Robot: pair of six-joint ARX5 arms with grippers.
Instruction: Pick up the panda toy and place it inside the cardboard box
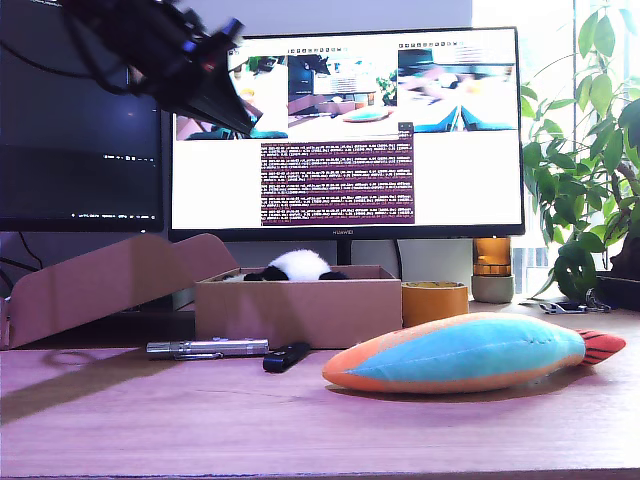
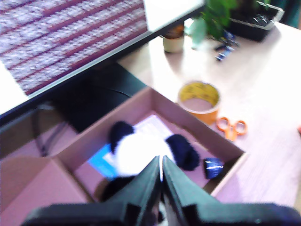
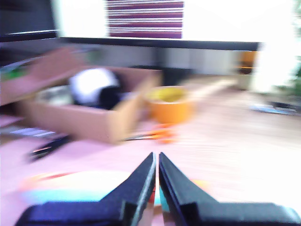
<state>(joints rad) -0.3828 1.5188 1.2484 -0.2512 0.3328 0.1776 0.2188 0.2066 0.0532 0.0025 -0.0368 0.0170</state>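
Both of my grippers have their jaws pressed together on nothing: my first gripper (image 2: 161, 176) hangs above the cardboard box (image 1: 298, 305), looking down on the panda toy (image 2: 141, 153) that lies inside it, and my second gripper (image 3: 156, 172) hovers over the near desk above the plush fish (image 1: 470, 352). In the exterior view the box stands left of centre in front of the monitor (image 1: 345, 130), its lid flap (image 1: 110, 280) open to the left, a tape roll (image 1: 434, 301) just beside its right wall

Fluffy black-and-white panda toy (image 1: 296, 266) lying inside open brown cardboard box (image 1: 298, 311), lid flap folded back
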